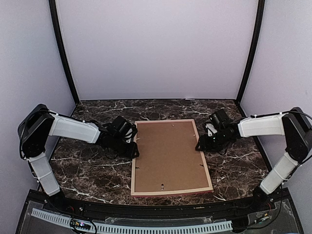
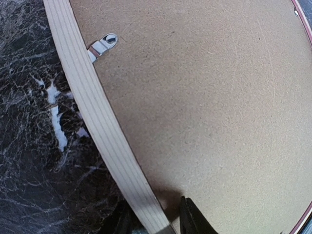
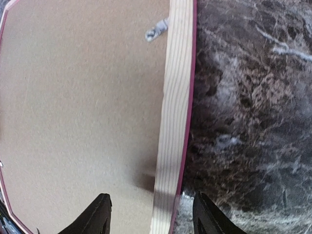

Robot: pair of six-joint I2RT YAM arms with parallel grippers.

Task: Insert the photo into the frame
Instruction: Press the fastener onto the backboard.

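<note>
frame (image 1: 170, 193) face-down, board (image 1: 168, 156) in it | left gripper (image 2: 156, 220) straddling left rail, can't tell if it's pinching | right gripper (image 3: 151, 214) astride right rail, fingers clear of it

Frame (image 1: 170, 191) face-down on marble table (image 1: 87, 170), left end effector (image 1: 134, 151) and right end effector (image 1: 200, 146) at its sides

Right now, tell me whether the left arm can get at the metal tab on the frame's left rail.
Probably yes. The left jaws straddle the frame's pale rail, and the metal tab lies further along that rail, uncovered, with nothing between.
</note>
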